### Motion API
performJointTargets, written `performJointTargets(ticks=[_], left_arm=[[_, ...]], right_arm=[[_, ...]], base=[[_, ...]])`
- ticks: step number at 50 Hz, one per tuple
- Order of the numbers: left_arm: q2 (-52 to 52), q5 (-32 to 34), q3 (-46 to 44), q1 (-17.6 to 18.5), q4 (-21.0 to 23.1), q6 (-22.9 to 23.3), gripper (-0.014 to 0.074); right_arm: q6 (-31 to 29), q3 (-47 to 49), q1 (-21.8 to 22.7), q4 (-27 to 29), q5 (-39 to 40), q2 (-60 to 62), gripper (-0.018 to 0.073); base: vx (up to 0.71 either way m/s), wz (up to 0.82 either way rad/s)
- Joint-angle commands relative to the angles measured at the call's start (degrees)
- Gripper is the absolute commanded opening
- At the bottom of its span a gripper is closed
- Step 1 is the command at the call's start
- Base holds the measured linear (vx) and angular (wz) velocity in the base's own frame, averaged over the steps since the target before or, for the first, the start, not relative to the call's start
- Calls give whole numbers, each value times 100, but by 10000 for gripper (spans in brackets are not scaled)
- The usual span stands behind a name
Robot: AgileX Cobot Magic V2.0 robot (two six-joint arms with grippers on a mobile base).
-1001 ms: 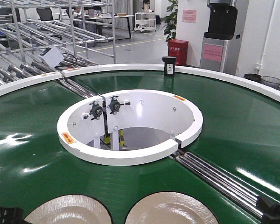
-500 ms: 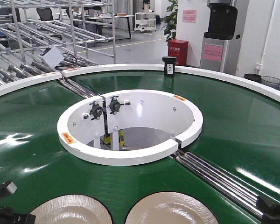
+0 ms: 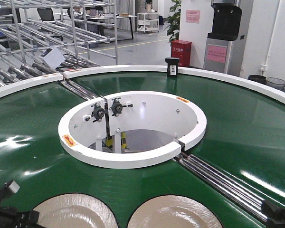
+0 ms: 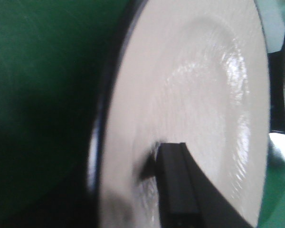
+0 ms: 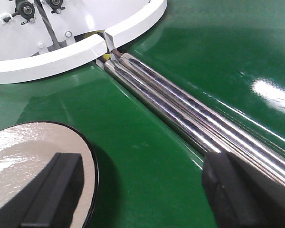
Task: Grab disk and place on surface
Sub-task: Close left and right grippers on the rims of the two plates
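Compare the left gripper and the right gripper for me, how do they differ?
The left gripper shows one finger, tip over the pale left disk; the right gripper shows both fingers, wide apart. The left gripper holds the left disk at its rim; the right gripper spans the rim of the right disk and bare green belt beside the steel rollers. Both have black fingers.

A green ring-shaped conveyor belt (image 3: 237, 128) fills the scene, bounded by a white inner rim (image 3: 133, 159) around its open centre and a white outer rim (image 3: 118, 70) on the far side; a band of steel rollers (image 3: 218, 178) breaks the belt at near right, and a second roller band (image 3: 78, 88) at far left; two pale, glossy, black-edged disks are at the near edge of the belt, the right disk lying flat, the left disk (image 3: 78, 213) held at its rim by the left gripper just beside the right disk (image 3: 173, 212), not touching; a small black box (image 3: 172, 67) stands on the far outer rim.
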State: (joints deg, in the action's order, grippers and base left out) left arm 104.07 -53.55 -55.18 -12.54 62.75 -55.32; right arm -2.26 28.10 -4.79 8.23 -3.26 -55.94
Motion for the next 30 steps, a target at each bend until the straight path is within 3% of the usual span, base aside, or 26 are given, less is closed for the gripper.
performJointTargets(ticks=[1,7,14,18,30], left_arm=[[-606,-37,-81,-205,49,230,-8],[-1119,-17,-81,-480,74,521,-7],[-1788,-3,-81,-597,204,1166,-7],[-2055,19,-81,-616,200,1421,-7],[-2700,-41,-81,-616,200,1573,-7]], right_arm=[[24,174,27,-6,426,44,575],[226,198,27,291,174,9,568],[324,669,27,881,-1306,-493,546],[324,1006,27,1094,-1721,-963,543],[226,2350,33,1498,-2518,-3000,543]], base=[[0,0],[0,0],[0,0],[0,0],[0,0]])
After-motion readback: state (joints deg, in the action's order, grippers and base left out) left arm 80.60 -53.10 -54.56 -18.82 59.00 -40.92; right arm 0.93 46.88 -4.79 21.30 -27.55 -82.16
